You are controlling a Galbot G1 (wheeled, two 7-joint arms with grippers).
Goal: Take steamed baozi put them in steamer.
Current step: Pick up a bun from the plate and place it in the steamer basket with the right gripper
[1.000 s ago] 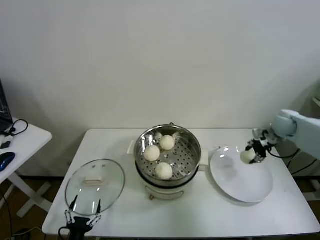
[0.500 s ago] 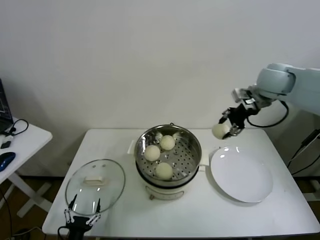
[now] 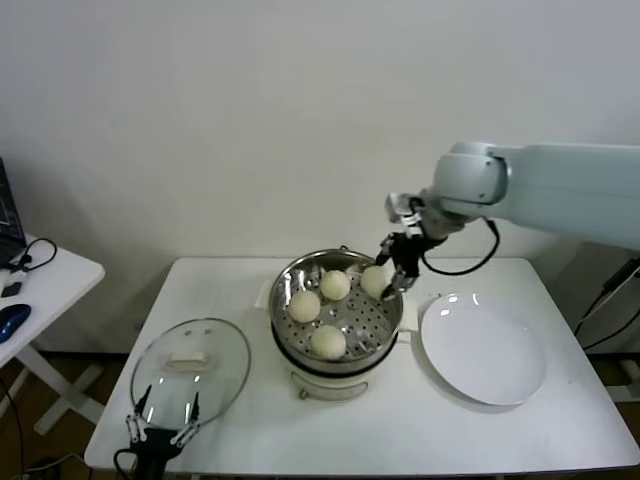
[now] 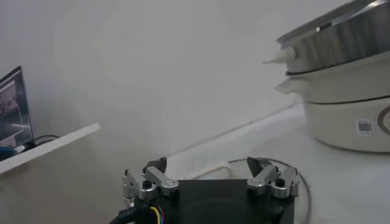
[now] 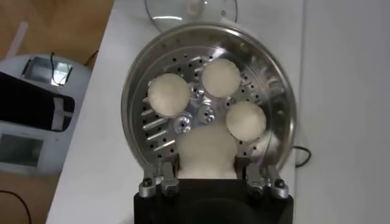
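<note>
Right gripper (image 3: 392, 273) clamped on the last bun (image 5: 208, 152), held just above the steamer (image 3: 385, 320) rim at its right side, over the bare patch of basket floor. Three buns (image 3: 304, 305) already inside, grouped left and centre, leaving that gap. Plate (image 3: 500, 375) empty beside it. Left gripper (image 4: 210, 176) parked low by the glass lid (image 3: 225, 375) at the bench (image 3: 420, 430) edge, fingers apart.

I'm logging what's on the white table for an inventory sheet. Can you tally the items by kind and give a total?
Steamed baozi: 4, three lying in the steamer and one held over it by the right gripper
Steamer: 1
Glass lid: 1
White plate: 1
Total: 7
</note>
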